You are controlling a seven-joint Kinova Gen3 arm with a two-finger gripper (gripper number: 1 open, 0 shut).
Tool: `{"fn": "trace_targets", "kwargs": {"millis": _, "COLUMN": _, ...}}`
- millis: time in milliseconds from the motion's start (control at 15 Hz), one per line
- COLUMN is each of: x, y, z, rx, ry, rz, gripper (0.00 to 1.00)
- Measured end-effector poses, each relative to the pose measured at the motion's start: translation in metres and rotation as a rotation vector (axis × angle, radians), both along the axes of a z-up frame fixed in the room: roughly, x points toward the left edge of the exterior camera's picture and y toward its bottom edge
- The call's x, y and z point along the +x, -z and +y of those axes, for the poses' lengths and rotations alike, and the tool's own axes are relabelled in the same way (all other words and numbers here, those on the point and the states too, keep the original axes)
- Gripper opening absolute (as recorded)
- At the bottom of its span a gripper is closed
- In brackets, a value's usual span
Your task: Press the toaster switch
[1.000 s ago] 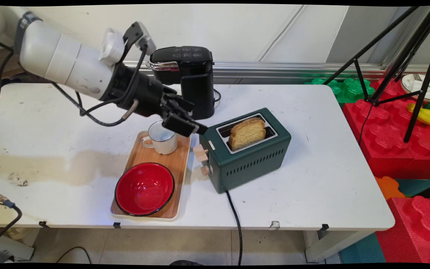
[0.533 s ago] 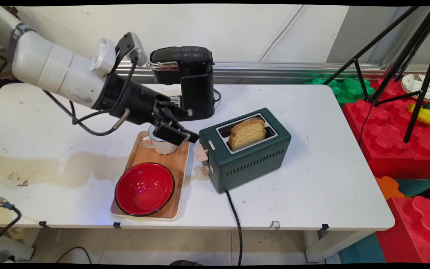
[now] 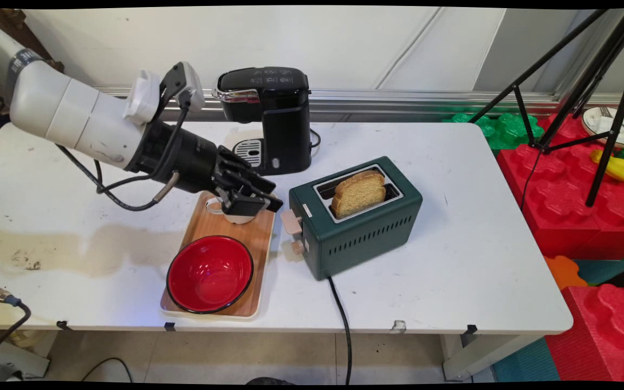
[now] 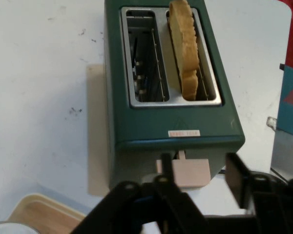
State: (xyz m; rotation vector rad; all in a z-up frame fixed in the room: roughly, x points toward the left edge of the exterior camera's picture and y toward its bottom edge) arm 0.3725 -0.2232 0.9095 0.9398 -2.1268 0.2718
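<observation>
My black gripper (image 3: 255,205) hovers low over a white mug (image 3: 236,218) at the far end of a wooden tray (image 3: 262,238) and hides most of it. It is open, with nothing between its fingers. Just to its right stands a dark green toaster (image 3: 361,227) with a slice of bread (image 3: 359,193) upright in one slot. In the hand view the gripper (image 4: 200,168) points at the toaster (image 4: 176,122) and its beige lever (image 4: 190,174). The bread (image 4: 185,48) fills the right slot and the left slot is bare.
A red bowl (image 3: 210,273) sits on the near end of the tray. A black coffee machine (image 3: 274,108) stands behind the gripper. The toaster's cord (image 3: 342,314) runs off the front edge. Red foam blocks (image 3: 577,195) and a tripod (image 3: 604,108) are on the right.
The gripper has drawn back slightly to the left and dropped slightly lower, still over the mug. Nothing on the table has shifted.
</observation>
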Motion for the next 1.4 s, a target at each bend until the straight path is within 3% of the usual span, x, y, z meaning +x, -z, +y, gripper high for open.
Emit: {"fn": "trace_targets", "kwargs": {"millis": 1400, "x": -0.018, "y": 0.044, "z": -0.014, "rx": 0.026, "ry": 0.009, "rz": -0.006, "gripper": 0.00}}
